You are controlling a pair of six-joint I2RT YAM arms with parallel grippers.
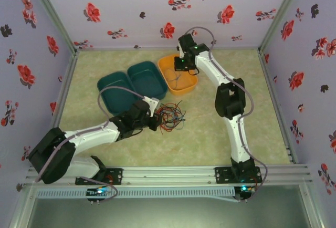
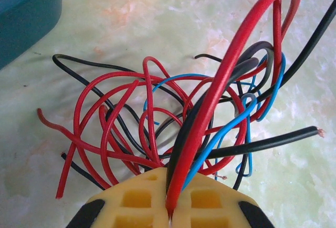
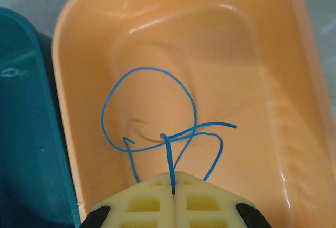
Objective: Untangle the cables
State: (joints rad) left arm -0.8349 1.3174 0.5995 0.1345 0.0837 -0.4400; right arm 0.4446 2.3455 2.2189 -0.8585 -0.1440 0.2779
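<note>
The top external camera sat high above and behind the arm bases, tilted down and forward, taking in from afar the whole table (image 1: 210, 144), the orange tray (image 1: 164, 73), a teal tray (image 1: 149, 81) beside it and the cables (image 1: 170, 115). The left wrist camera looked out low over the left gripper (image 2: 169, 213), very near those cables, with corners of the teal and orange trays at its top edge. The right wrist camera looked steeply down past the right gripper (image 3: 173, 190) into the orange tray from close by, the teal tray's rim along its left edge, both trays shared with the other views
</note>
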